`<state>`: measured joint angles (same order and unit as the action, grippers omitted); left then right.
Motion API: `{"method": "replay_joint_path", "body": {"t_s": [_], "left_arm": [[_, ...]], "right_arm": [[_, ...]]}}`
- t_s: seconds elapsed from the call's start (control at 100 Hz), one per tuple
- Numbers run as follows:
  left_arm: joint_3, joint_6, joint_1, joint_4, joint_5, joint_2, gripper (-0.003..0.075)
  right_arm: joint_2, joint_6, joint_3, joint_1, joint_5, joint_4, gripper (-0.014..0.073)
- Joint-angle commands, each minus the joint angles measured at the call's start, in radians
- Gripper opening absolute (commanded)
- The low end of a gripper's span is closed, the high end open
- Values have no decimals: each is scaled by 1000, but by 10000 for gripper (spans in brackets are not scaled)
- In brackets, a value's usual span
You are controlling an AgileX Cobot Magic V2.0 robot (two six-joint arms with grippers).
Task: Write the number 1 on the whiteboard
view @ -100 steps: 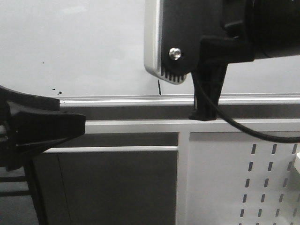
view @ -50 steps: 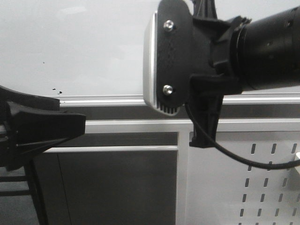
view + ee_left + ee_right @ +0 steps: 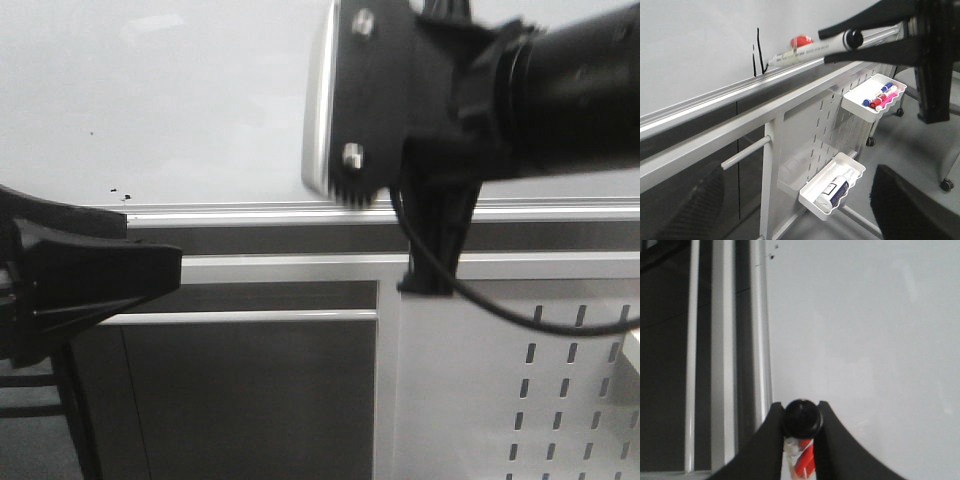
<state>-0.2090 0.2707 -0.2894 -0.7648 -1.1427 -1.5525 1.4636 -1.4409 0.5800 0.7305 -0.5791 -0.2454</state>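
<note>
The right gripper (image 3: pixel 852 42) was seen clamped on a marker (image 3: pixel 805 50), its two black fingers (image 3: pixel 832 437) pressed against either side of the barrel. In the right wrist view the marker's round black end (image 3: pixel 801 418) was held between the fingertips, with a patch of red and white visible just behind it. In the left wrist view the marker's long axis was laid almost parallel to the silver rail (image 3: pixel 700 100) of the whiteboard (image 3: pixel 695 40), the pale barrel with its printed label stretched along the rail toward the written strokes. Whether the tip was touching the board could not be told.

The number 1 (image 3: pixel 757 52) was seen as thin black upright strokes low on the whiteboard, just above the rail: a taller line beside a shorter one, both standing nearly vertical and close to the marker's far end. In the front view the strokes were hidden behind the right arm's wrist housing (image 3: pixel 370 100), which was blurred.

The left gripper (image 3: pixel 800 210) was held with its fingers wide apart, and nothing was gripped between them. Small black ink specks (image 3: pixel 118 190) were noted on the whiteboard (image 3: pixel 150 100) near the rail. Two white trays were hung on the slotted panel (image 3: pixel 827 125) below: the upper tray (image 3: pixel 855 106) held coloured markers, the lower tray (image 3: pixel 812 202) a bottle.
</note>
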Motion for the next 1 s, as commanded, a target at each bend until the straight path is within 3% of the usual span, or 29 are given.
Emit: {"method": "replay_joint_path", "body": {"t_s": [0.0, 0.54, 0.99], "left_arm": [[-6, -1, -1, 19, -206, 28, 545], [-4, -1, -1, -74, -206, 28, 545], [-4, -19, -1, -172, -206, 28, 545]], "right_arm": [[-88, -2, 7, 37, -73, -48, -61], [-239, -9, -110, 292, -45, -263, -61], [-239, -19, -130, 412, -93, -414, -61]]}}
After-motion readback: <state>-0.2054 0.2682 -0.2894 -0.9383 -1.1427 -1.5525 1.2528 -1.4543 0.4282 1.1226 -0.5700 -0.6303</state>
